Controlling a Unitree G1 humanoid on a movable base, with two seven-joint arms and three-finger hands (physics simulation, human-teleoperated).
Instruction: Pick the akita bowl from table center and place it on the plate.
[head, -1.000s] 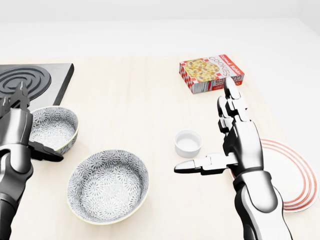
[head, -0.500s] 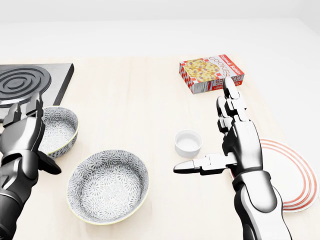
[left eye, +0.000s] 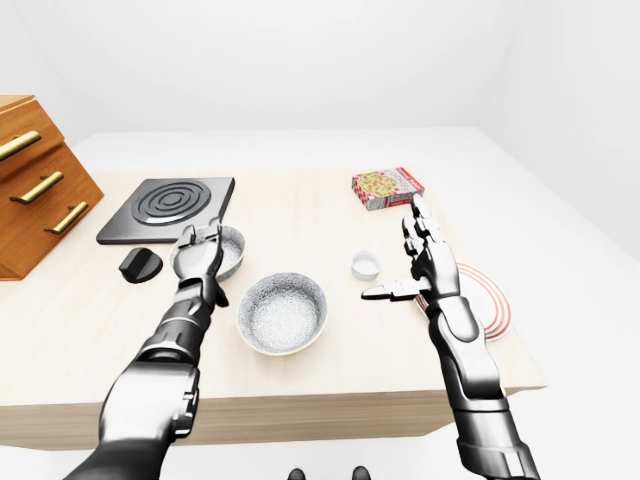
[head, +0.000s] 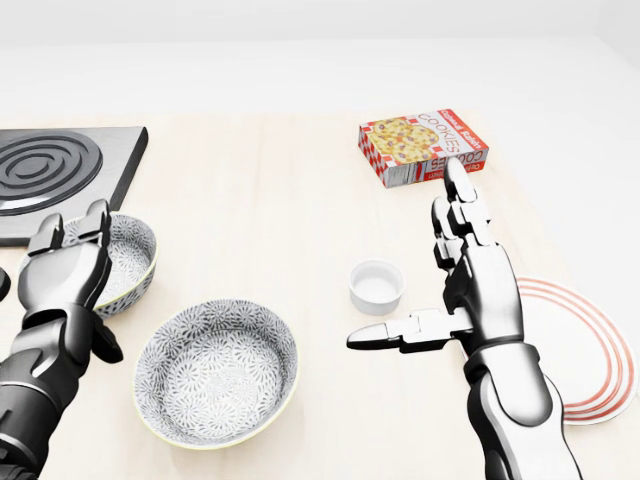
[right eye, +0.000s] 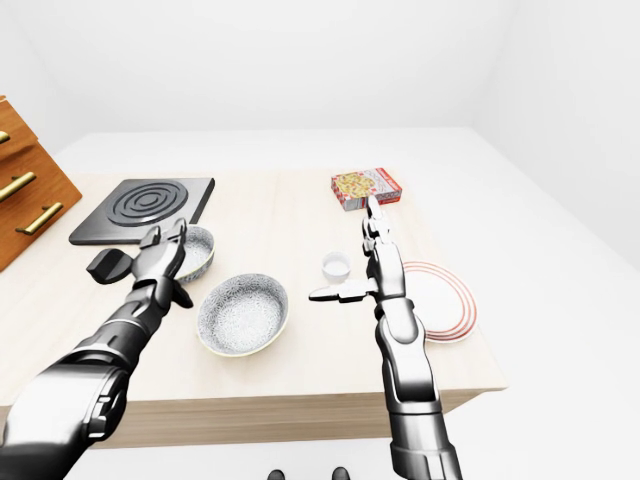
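Note:
Two grey patterned bowls show. The larger akita bowl (head: 216, 372) sits near the table's middle, low in the head view. A smaller bowl (head: 128, 258) lies to its upper left. The red-ringed white plate (head: 592, 358) rests at the right edge. My left hand (head: 82, 285) is open, with its fingers spread over the smaller bowl's left rim and nothing in it. My right hand (head: 438, 285) is open, between the plate and a small white cup (head: 377, 286). Its fingers point up the view and its thumb points left, holding nothing.
A cookies box (head: 422, 146) lies at the top right of the table. A black stove plate (left eye: 170, 208) is at the upper left, with a small black object (left eye: 140, 265) below it. A wooden drawer cabinet (left eye: 35, 190) stands at the far left.
My left hand has moved down and to the right in the head view, onto the smaller bowl's left rim. The right hand and the objects have stayed nearly still.

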